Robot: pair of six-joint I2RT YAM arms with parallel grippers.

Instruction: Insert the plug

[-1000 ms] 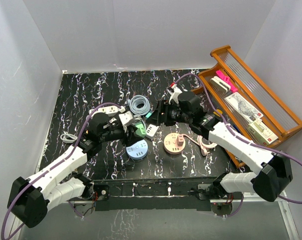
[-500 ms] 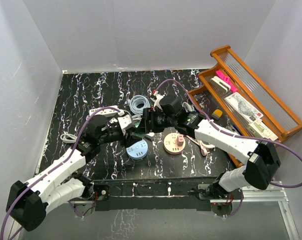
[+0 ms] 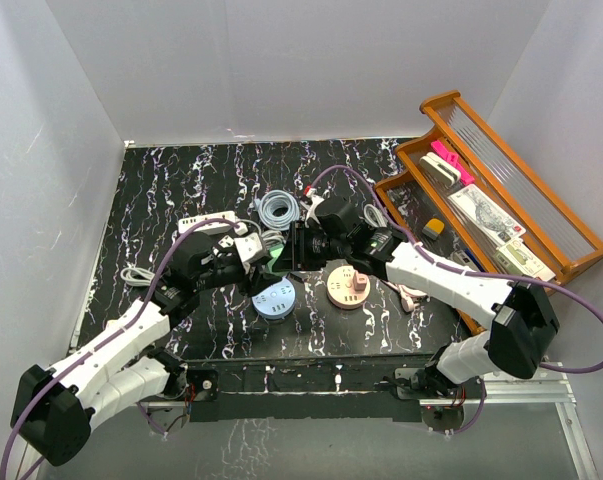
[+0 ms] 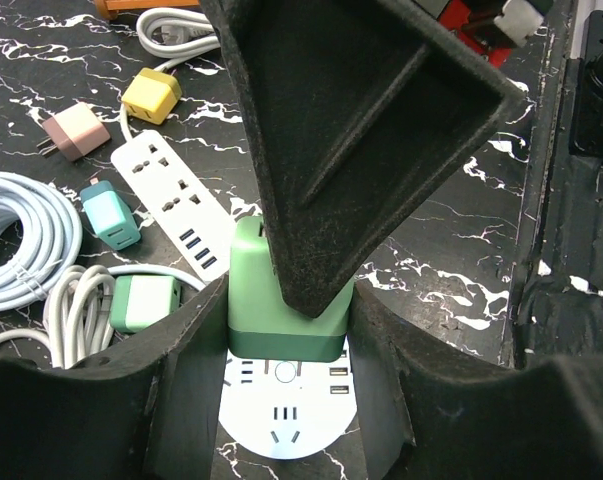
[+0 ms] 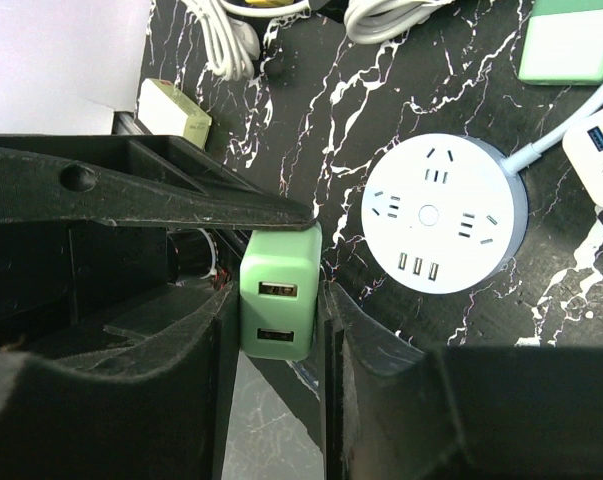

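The plug is a light green charger cube [image 4: 281,300] with two USB ports on one face [image 5: 279,310], held in the air well above a round white and blue socket hub [image 4: 286,415]. My left gripper [image 4: 289,300] is shut on its two sides. My right gripper [image 5: 279,300] has come in from the opposite side and is shut on the same plug. From above, both grippers meet at the plug [image 3: 278,262], just behind the round hub [image 3: 274,299]. The plug's prongs are hidden.
A pink round hub [image 3: 348,287] with a plug in it lies to the right. A white power strip [image 4: 176,205], small chargers [image 4: 111,215] and a coiled grey cable [image 3: 278,210] lie behind. A wooden tray [image 3: 571,262] stands at the right edge.
My right arm swung left to the plug and its jaws closed on it. My left gripper kept its hold and barely moved.
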